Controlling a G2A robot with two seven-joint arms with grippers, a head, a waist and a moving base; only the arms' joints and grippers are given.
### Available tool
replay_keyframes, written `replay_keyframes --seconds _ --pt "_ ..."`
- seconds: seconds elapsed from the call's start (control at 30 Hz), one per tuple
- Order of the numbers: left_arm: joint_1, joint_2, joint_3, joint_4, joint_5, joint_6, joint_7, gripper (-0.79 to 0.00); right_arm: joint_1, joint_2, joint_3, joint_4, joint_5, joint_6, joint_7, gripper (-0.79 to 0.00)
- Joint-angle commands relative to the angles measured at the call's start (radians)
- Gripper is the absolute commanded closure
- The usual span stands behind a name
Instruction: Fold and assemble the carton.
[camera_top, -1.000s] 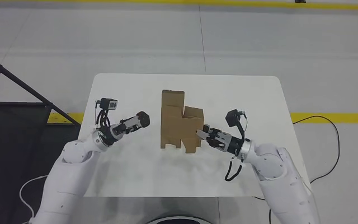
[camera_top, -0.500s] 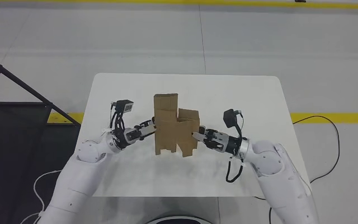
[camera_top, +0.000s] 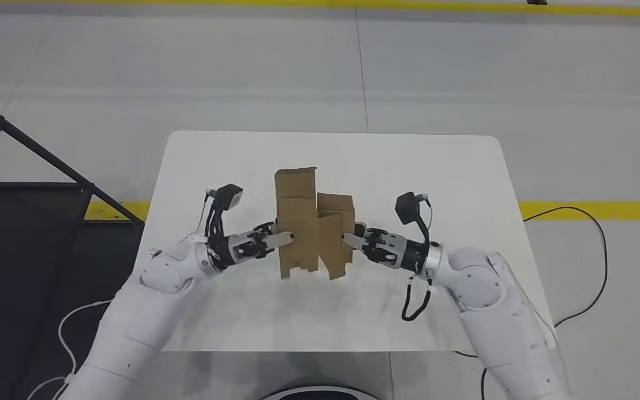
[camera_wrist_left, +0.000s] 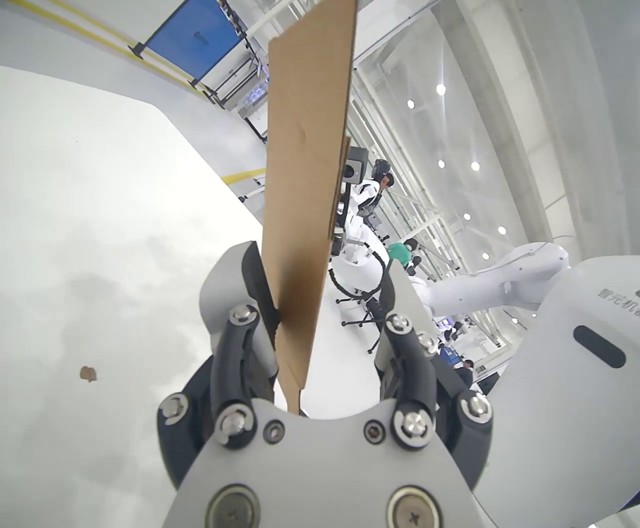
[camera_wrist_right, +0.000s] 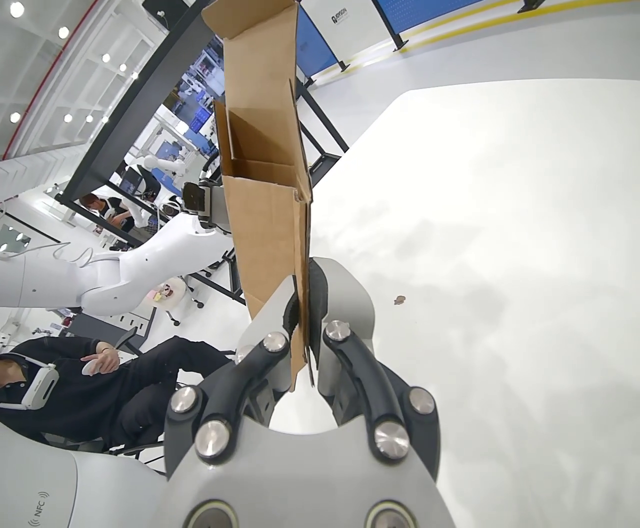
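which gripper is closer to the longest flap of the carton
Left. The left gripper sits open around the carton edge on the same side as the longest flap; the right gripper is shut on the opposite edge, farther away.

The carton (camera_top: 313, 232) was plain brown cardboard, unprinted, a shade darker along its cut edges and folds. The worktop (camera_top: 430, 180) was white, mottled with faint grey smudges, and bore one small brown speck (camera_wrist_left: 88, 373). The left tool (camera_wrist_left: 320, 287) had a silver-grey metal base with bright steel screw heads, black links, and pale grey fingers (camera_wrist_left: 225, 285) lined with black pads. The right tool (camera_wrist_right: 306, 287) showed the same silver, black and pale grey. The floor (camera_top: 200, 70) was light grey, crossed by thin darker seams and by a yellow stripe (camera_top: 580, 210). A sheet (camera_top: 40, 260) beside the worktop was black.
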Motion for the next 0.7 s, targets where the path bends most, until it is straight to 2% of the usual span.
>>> replay_keyframes --seconds 0.0,0.13,0.27,0.3,0.33,0.6,0.63,0.67 --pt "-0.006 0.004 0.008 0.006 0.031 -0.014 0.014 -0.483 0.000 0.002 0.000 -0.006 -0.004 0.001 0.003 0.000" --pt "-0.013 0.011 0.028 0.020 0.075 -0.045 0.045 -0.339 -0.009 0.007 0.001 -0.025 -0.014 -0.005 0.002 0.000" --pt "-0.021 0.016 0.044 0.035 0.105 -0.065 0.066 -0.123 -0.017 0.011 -0.001 -0.044 -0.027 -0.012 0.000 0.000" --pt "-0.024 0.017 0.045 0.040 0.117 -0.069 0.070 -0.037 -0.018 0.012 -0.002 -0.048 -0.030 -0.012 0.000 0.000" --pt "-0.026 0.018 0.047 0.045 0.127 -0.075 0.075 0.000 -0.020 0.012 -0.003 -0.053 -0.032 -0.011 -0.002 0.000" --pt "-0.030 0.022 0.051 0.065 0.147 -0.099 0.107 0.000 -0.028 0.020 -0.004 -0.082 -0.045 -0.005 -0.007 0.000" --pt "-0.030 0.023 0.051 0.063 0.147 -0.099 0.110 0.000 -0.029 0.021 -0.004 -0.085 -0.046 -0.003 -0.008 -0.018" --pt "-0.028 0.023 0.050 0.059 0.148 -0.099 0.112 0.000 -0.030 0.022 -0.005 -0.088 -0.047 -0.001 -0.009 -0.185"
